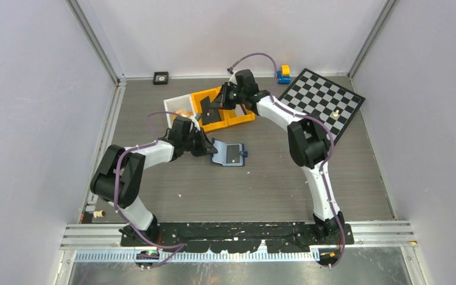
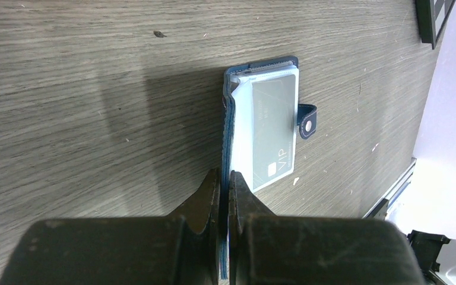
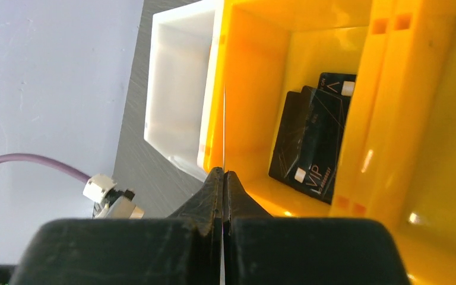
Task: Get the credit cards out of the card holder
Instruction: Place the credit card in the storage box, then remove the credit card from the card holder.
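Note:
The navy card holder (image 1: 221, 155) lies open on the table, blue-grey inside up. A grey credit card (image 2: 273, 127) marked VIP sits in its pocket, next to the snap tab (image 2: 307, 122). My left gripper (image 2: 224, 173) is shut on the card holder's raised left flap (image 2: 228, 133), also seen in the top view (image 1: 209, 147). My right gripper (image 1: 218, 102) hangs over the orange bin (image 1: 231, 117), shut on a dark credit card (image 1: 209, 110) that shows edge-on (image 3: 224, 89) in the right wrist view. Three dark credit cards (image 3: 312, 139) lie inside the orange bin (image 3: 255, 89).
A white bin (image 1: 175, 105) stands left of the orange one. A checkerboard (image 1: 323, 101) lies at the back right, with a blue and yellow block (image 1: 283, 73) just left of it. A small black square item (image 1: 161, 76) sits at the back wall.

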{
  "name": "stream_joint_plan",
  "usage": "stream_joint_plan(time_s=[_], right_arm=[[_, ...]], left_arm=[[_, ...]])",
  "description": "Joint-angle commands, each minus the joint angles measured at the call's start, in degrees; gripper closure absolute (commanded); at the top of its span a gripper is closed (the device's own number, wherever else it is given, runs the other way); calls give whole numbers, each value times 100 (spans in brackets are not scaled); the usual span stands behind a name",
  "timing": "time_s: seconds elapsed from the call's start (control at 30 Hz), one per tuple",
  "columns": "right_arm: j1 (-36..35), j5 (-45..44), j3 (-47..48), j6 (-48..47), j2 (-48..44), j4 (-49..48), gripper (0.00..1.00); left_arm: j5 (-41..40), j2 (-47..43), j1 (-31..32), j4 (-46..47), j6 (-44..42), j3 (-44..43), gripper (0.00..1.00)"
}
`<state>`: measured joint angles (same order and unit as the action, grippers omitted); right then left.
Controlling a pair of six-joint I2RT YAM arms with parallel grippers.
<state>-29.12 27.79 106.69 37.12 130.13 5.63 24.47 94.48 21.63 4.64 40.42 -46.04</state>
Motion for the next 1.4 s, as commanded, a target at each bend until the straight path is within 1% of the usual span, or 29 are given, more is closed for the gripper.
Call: stream_joint_plan(time_s=[0.0,0.13,0.33,0.37,0.4,0.43,0.5,0.53,0.57,0.63,0.73,0.9,1.0,1.03,1.07,1.1,1.17,1.23,1.37], right_arm=[[-112,31,756,-122,441,473,99],[-180,-78,1226,-125,789,735,99],[-242,-385,1667,-181,928,1147,98],[-241,-499,1724,-194,935,1254,92],[-243,-581,1746,-215,917,1336,82],[-236,-664,1730,-241,873,1401,75],[-249,-769,1578,-281,695,1430,64],[-259,-774,1474,-303,560,1427,60],[-273,-792,1387,-343,415,1447,58],[-306,-909,1149,-465,-28,1577,57],[-310,-1123,425,-525,-785,1485,54],[-326,-1645,-1539,-527,-2198,1067,43],[-345,-1795,-2708,-471,-3004,746,33],[-396,-1901,-3122,-460,-3292,577,28],[-483,-2070,-3508,-463,-3564,420,20],[-599,-2301,-3820,-510,-3808,301,18],[-821,-2730,-4251,-624,-4153,230,17],[-853,-3138,-4565,-596,-4375,224,16],[-883,-3834,-5047,-345,-4477,-27,14]], left_arm=[[2,-252,-1,124,27,72,100],[-35,-274,-1,132,33,87,100],[13,-250,-1,153,53,69,100],[10,-260,-1,151,53,76,100],[5,-272,-1,151,53,75,100],[-4,-293,-1,151,53,84,100],[-33,-316,-1,151,46,95,100],[-39,-317,-1,155,45,93,100],[-28,-312,-1,163,44,101,100],[16,-287,-1,227,73,112,100],[85,-240,-1,329,112,130,100],[158,-223,-1,397,115,122,100],[168,-279,-3,410,98,137,100],[178,-291,-1,426,90,146,100],[188,-309,-1,457,88,160,100],[196,-328,-1,508,93,191,100],[180,-356,-1,617,108,275,98],[226,-360,-1,761,142,348,100],[599,-271,-1,1275,466,461,100]])
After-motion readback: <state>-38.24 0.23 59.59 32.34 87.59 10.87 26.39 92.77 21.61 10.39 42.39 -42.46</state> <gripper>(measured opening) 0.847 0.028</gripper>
